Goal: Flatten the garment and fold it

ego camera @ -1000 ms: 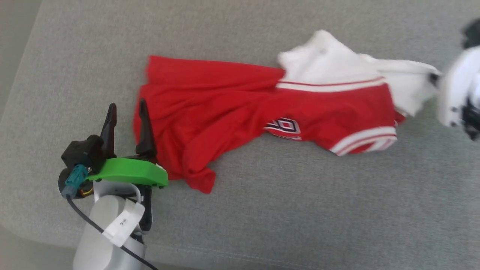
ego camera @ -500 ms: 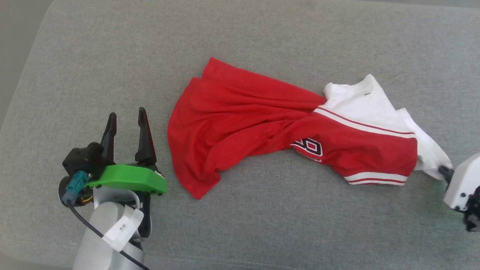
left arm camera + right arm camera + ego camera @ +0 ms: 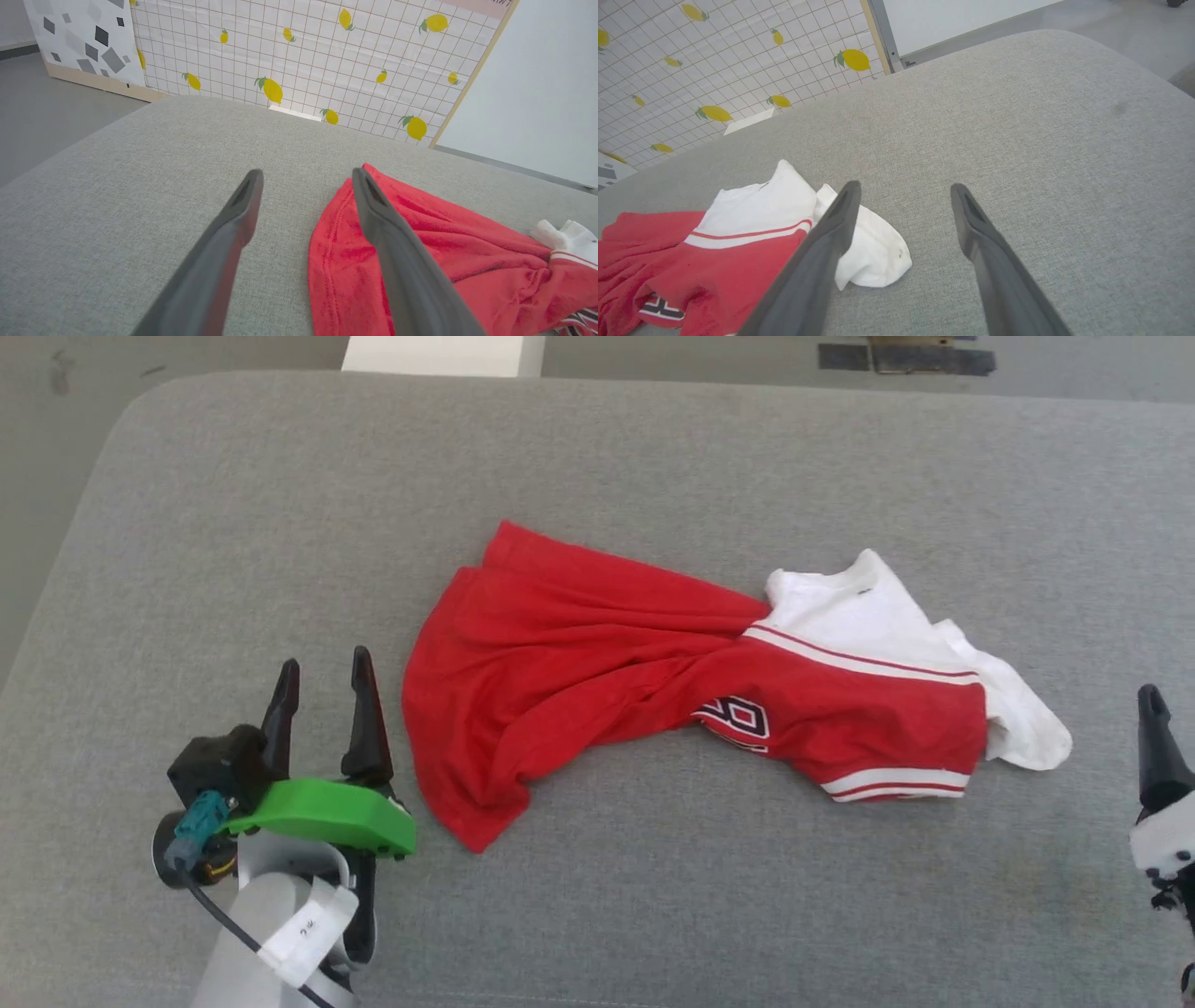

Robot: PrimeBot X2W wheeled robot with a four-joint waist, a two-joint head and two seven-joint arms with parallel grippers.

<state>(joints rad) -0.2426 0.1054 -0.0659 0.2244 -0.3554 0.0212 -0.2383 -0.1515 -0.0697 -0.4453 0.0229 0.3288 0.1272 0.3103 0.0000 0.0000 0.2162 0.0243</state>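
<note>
The garment (image 3: 597, 653) lies crumpled on the grey cushion (image 3: 653, 457). Its red body is bunched toward the left, and its white sleeves and striped trim lie toward the right. Part of a dark number shows on the chest. My left gripper (image 3: 322, 667) stands open just left of the red hem (image 3: 336, 252), with bare cushion between its fingers. My right gripper (image 3: 906, 187) is open beside the white sleeve (image 3: 873, 252); its left finger overlaps that sleeve in its wrist view, and nothing is held. One right finger (image 3: 1158, 747) shows at the head view's right edge.
The cushion's rounded left edge (image 3: 56, 616) drops to grey floor (image 3: 37, 448). A lemon-patterned grid panel (image 3: 303, 56) stands behind the cushion. A white block (image 3: 439, 353) sits beyond the far edge. Bare cushion surrounds the garment on all sides.
My right gripper has opened and let go of the white sleeve, which now lies on the cushion. The head camera has shifted. The left gripper has moved a little.
</note>
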